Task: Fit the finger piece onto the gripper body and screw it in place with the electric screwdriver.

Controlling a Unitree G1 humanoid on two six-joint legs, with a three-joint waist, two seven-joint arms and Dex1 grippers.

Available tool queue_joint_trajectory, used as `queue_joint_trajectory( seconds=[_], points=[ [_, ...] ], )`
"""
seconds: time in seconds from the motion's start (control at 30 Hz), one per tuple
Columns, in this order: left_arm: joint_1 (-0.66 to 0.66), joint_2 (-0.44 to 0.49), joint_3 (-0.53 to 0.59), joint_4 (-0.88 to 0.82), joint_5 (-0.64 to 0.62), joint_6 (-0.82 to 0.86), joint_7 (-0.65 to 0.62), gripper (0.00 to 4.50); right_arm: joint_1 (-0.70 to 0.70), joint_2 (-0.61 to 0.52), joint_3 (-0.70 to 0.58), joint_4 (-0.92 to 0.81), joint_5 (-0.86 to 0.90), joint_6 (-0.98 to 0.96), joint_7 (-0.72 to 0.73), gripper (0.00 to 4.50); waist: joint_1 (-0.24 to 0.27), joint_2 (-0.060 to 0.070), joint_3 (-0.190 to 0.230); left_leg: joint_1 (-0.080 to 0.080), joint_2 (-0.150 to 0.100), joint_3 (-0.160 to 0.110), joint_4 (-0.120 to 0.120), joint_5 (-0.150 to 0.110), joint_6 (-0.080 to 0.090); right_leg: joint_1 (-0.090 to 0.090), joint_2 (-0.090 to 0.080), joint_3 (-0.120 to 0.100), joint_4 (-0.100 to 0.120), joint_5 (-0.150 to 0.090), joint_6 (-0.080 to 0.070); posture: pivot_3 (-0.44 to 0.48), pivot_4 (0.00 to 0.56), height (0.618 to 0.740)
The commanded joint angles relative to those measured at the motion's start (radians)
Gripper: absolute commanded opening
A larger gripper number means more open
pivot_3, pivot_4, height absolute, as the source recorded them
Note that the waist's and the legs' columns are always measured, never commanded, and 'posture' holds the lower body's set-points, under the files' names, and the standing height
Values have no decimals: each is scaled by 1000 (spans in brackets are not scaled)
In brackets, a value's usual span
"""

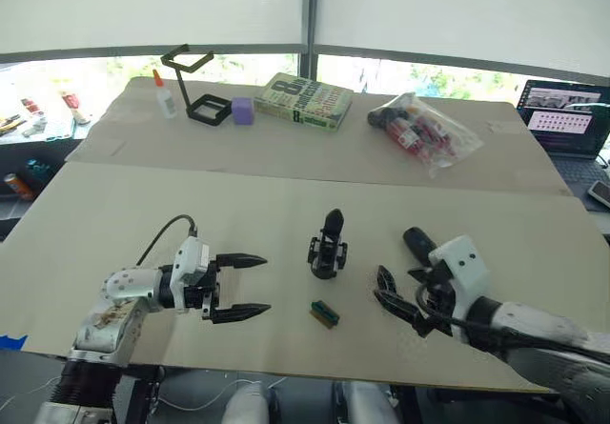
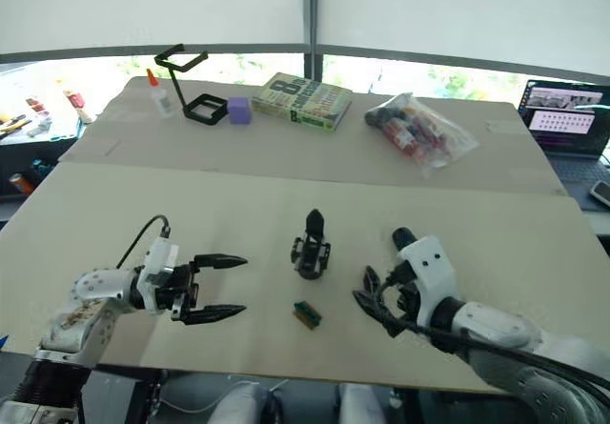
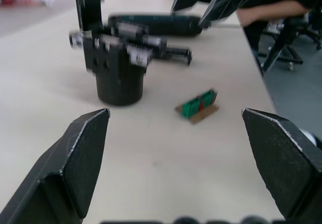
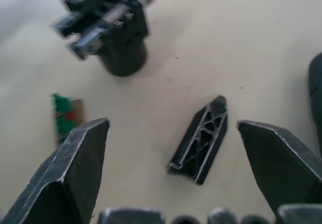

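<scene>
R pincer (image 4: 171, 173) wide open over finger piece (image 4: 199, 140); L pincer (image 1: 238, 287) open, empty.

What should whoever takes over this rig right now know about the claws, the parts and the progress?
Left claw: open, empty, left of the gripper body.
Right claw: open, empty, over the finger piece, which lies flat on the table.
Electric screwdriver: lying on the table right of the body.
Done: nothing fitted yet.
Left: pick up the finger piece, seat it, screw it down.
</scene>
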Motion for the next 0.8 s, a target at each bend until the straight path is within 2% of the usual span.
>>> queue_joint_trajectory(
  seconds=[0.03, 0.17, 0.33, 0.43, 0.57, 0.67, 0.8],
  points=[
    [2, 23, 31, -126, -57, 34, 9, 4442, -53, 43, 57, 29, -24, 98, -105, 4500, -1, 1, 0, -1, 0, 0, 0, 0, 0, 0, 0, 0, 0, 0, 0, 0, 150, 740],
    [5, 37, 38, -196, -86, 75, 27, 4442, -82, 93, 104, 51, -60, 151, -136, 4500, -4, 2, -1, -4, -1, 0, 0, 0, 1, -2, 0, 0, -4, 3, 7, 0, 150, 740],
    [-2, 39, 49, -197, -80, 78, 42, 4442, -76, 125, 132, 49, -120, 177, -131, 4500, -4, 2, -1, -6, 0, 0, 0, 0, 1, -2, 1, -3, -6, 4, 9, 0, 150, 740],
    [-14, 46, 56, -177, -77, 72, 34, 4500, -66, 145, 123, 44, -132, 225, -145, 3659, -4, 2, -1, -6, 0, 0, 0, 0, 0, -2, 1, -3, -6, 4, 9, 0, 150, 740],
    [-56, 55, 59, -152, -84, 82, 32, 4500, -51, 143, 135, 26, -150, 288, -131, 2214, -3, 2, -1, -6, 0, 0, 0, 0, 0, -2, 1, -4, -6, 4, 9, 0, 150, 740],
    [-93, 41, 69, -170, -129, 147, 75, 4500, -38, 123, 133, -11, -197, 253, -105, 1193, -2, 2, -1, -6, 0, -1, 0, 0, 0, -1, 1, -5, -7, 4, 9, 0, 150, 740],
    [-190, -33, 105, -237, -298, 349, 304, 4500, 22, 132, 50, -121, -322, 49, -70, 1126, 1, 2, -1, -8, -1, -4, 0, 0, 0, 0, 0, -7, -8, 4, 11, 0, 150, 740]
  ],
)
